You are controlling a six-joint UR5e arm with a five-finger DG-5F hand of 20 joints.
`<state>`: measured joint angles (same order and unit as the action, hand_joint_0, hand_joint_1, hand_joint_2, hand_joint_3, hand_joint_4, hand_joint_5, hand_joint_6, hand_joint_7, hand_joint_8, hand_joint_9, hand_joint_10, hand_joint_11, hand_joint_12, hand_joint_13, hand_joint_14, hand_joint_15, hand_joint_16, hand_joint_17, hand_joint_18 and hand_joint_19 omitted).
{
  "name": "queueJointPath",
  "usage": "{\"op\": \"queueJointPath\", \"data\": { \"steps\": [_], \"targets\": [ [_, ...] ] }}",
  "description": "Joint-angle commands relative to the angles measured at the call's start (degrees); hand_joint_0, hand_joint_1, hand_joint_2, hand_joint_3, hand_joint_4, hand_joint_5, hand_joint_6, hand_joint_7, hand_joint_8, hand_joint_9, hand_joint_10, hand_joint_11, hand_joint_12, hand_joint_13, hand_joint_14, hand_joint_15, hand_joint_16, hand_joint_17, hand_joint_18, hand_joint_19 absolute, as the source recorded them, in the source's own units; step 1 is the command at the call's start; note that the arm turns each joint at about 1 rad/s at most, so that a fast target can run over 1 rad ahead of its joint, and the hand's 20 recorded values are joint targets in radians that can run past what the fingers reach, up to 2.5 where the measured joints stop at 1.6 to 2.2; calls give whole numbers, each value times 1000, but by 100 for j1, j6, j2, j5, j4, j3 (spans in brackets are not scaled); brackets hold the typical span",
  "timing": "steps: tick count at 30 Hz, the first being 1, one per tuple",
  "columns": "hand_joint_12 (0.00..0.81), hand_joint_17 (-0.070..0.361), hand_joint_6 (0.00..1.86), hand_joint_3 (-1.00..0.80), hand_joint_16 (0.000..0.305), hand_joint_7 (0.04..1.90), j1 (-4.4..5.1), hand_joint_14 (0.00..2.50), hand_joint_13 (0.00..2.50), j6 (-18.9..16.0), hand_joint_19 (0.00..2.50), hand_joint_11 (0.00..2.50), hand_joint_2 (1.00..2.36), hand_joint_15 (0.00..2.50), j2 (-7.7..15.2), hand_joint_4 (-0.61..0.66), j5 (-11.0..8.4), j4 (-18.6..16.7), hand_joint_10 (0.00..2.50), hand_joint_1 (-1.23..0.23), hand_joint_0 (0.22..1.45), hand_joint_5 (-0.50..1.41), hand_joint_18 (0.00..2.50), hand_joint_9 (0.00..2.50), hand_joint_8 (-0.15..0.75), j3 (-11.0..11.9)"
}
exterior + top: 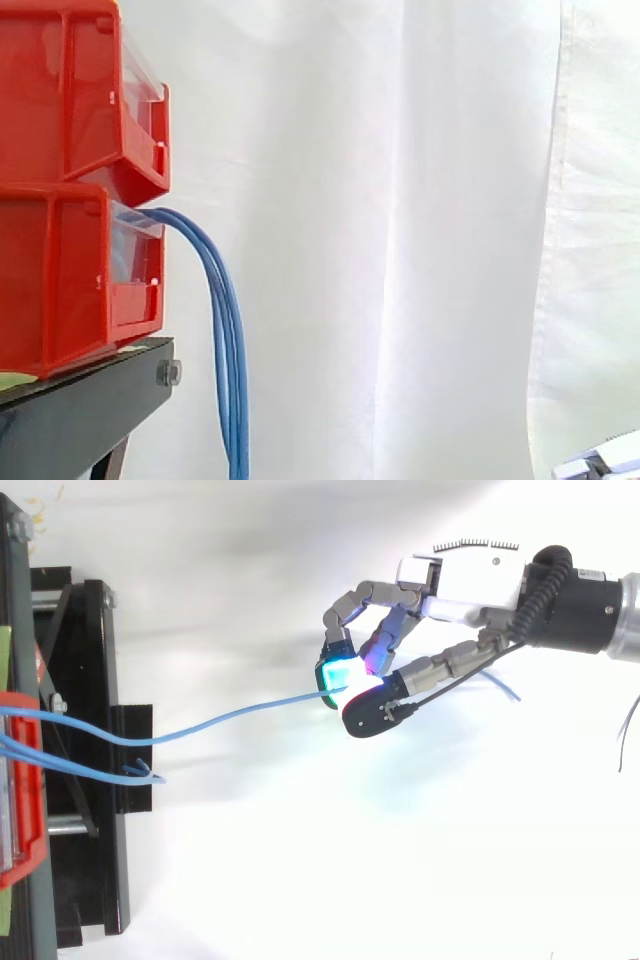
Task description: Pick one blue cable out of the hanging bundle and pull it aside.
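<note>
Several blue cables [228, 350] come out of the lower red bin [60, 280] and hang down past the black stand [90, 400]. From above, one blue cable [230, 718] runs from the bin's front [25, 780] out to the right, away from the other cables [110, 772], which stay by the stand. My hand [450, 590] reaches in from the right with curled fingers. Its glowing fingertips [340, 672] and thumb pinch this cable's far end. A short blue tail [500, 686] shows behind the thumb.
A second red bin [70, 100] sits stacked on the lower one. The black stand [90, 780] takes up the left side in the top view. A white curtain hangs behind the work. A pale part of the robot [608, 460] shows at the side view's bottom right corner.
</note>
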<state>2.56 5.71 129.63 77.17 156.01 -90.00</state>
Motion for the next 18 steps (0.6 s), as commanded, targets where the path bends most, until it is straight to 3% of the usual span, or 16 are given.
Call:
{"op": "queueJointPath", "data": {
  "steps": [1, 18],
  "targets": [
    [282, 65, 940, -237, 29, 1050, -1, 23, 843, 0, 634, 568, 1015, 664, 1, -23, 0, 0, 18, -793, 591, -125, 577, 1171, 269, 0],
    [277, 60, 916, -445, 27, 1071, -1, 24, 831, 0, 661, 563, 1003, 689, 1, -9, 0, 0, 16, -716, 527, -117, 541, 1179, 277, 0]
  ]
}}
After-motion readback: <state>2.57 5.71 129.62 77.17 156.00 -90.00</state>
